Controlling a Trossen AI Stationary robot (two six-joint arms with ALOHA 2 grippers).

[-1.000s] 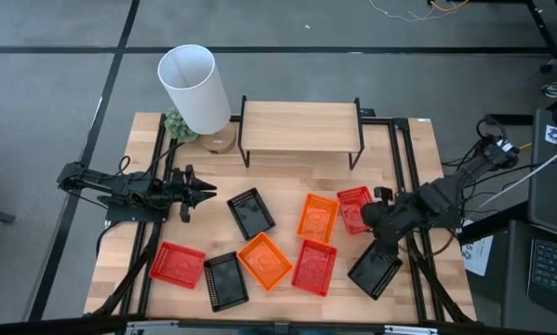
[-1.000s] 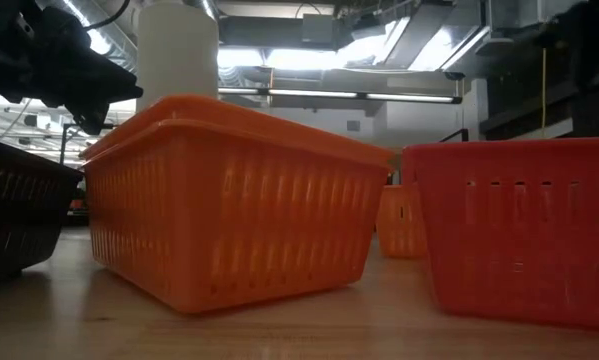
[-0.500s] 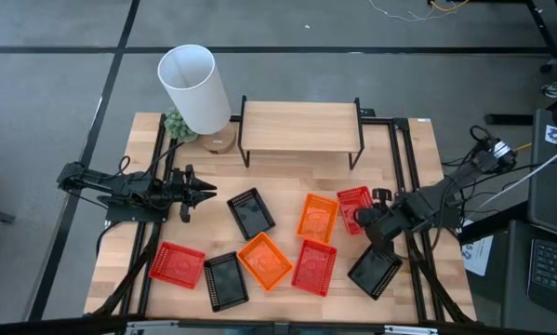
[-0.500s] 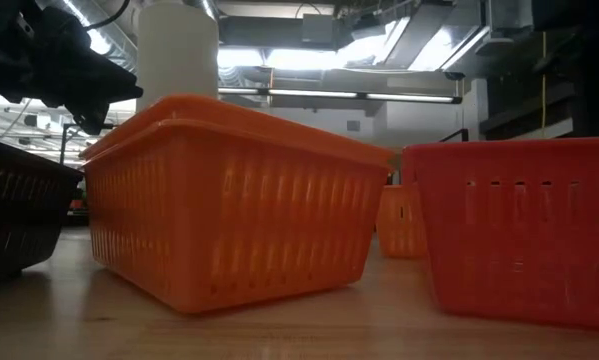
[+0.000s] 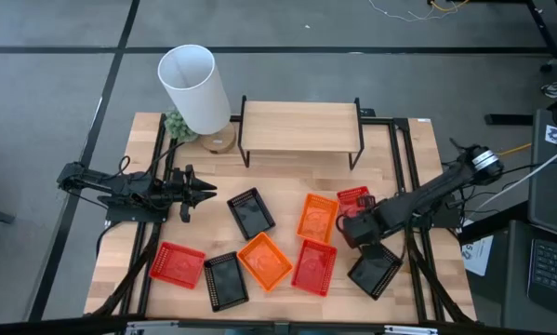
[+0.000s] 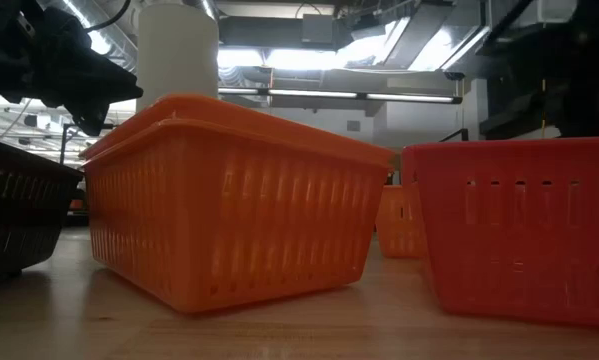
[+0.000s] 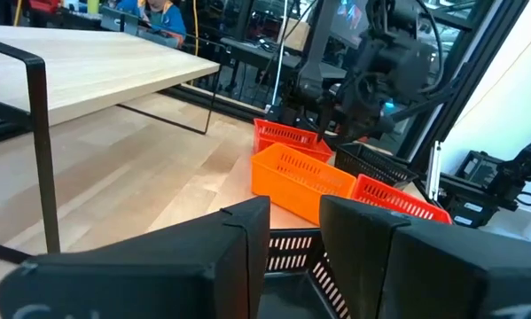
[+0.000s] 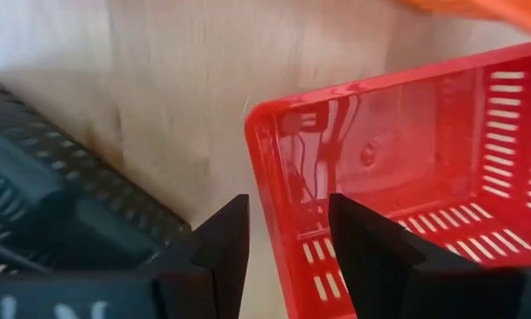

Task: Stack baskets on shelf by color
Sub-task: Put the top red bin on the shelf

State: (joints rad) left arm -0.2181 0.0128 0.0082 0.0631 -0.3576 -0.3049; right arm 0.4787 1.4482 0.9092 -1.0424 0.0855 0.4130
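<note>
Honestly, I can read no brand, label or writing anywhere on my feeds. I count eight baskets of slatted plastic mesh on the butcher-block tabletop [image 5: 287,177], none on the shelf [image 5: 299,127], which stands bare at the far side: a pale wood board on thin black metal legs. A tall white cylinder [image 5: 193,88] leans beside its left end, next to a small green plant [image 5: 177,124]. From above I see a black basket [image 5: 250,212] near the middle, an orange basket [image 5: 316,217] to its right, and a red basket [image 5: 354,202] partly under my right arm. Along the near edge lie a second red basket [image 5: 177,264], a second black basket [image 5: 225,279], a second orange basket [image 5: 264,261], a third red basket [image 5: 314,266] and a third black basket [image 5: 375,271]. My right gripper [image 8: 287,232] hangs over the corner of the red basket's smooth glossy rim, its fingers [image 8: 222,241] spread, one outside the wall and one inside, holding nothing that I can see; dark ribbed mesh lies alongside. My left gripper [image 5: 206,192] waits at the left of the table, pointing toward the black basket, fingers apart and empty. At table height the orange mesh wall fills my view, with a red wall beside it.
</note>
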